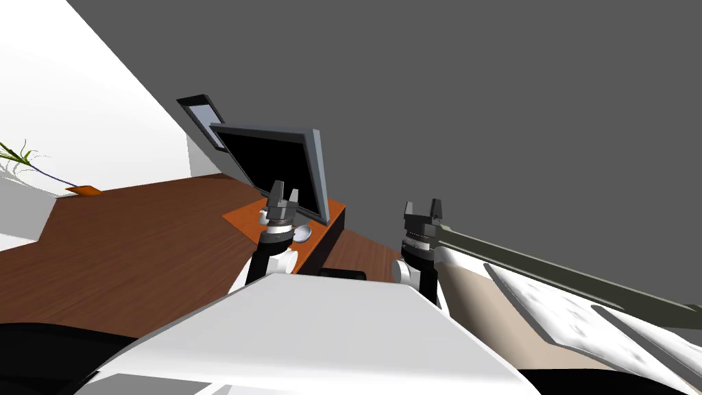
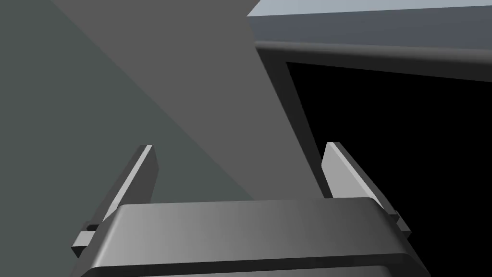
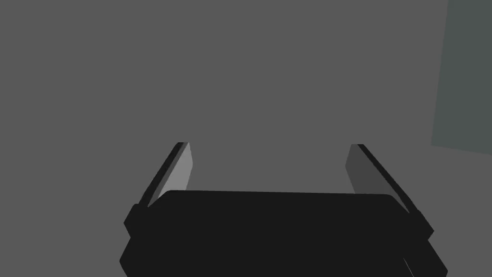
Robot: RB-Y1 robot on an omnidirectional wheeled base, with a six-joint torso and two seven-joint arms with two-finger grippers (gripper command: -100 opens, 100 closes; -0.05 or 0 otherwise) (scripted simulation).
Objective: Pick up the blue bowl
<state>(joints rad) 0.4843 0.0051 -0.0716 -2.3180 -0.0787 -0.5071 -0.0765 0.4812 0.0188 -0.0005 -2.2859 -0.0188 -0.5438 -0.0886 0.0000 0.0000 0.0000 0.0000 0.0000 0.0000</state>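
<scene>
A small pale round dish-like thing (image 1: 302,234) lies on the low orange-brown stand (image 1: 243,217), just beside my left forearm; it looks whitish, and I cannot tell whether it is the bowl. My left gripper (image 1: 283,193) is raised in front of the black-screened television (image 1: 274,164) on that stand. In the left wrist view the left gripper (image 2: 240,146) is open and empty, facing the grey wall and the television's frame (image 2: 298,125). My right gripper (image 1: 423,207) is raised to the right of the stand, open and empty (image 3: 271,144), facing a grey wall.
A bed (image 1: 583,308) with a pale cover and dark olive frame runs along the right. Brown wooden floor (image 1: 123,240) spreads to the left, with a plant (image 1: 24,159) at the far left. A small black part of my own body shows by the stand's near end.
</scene>
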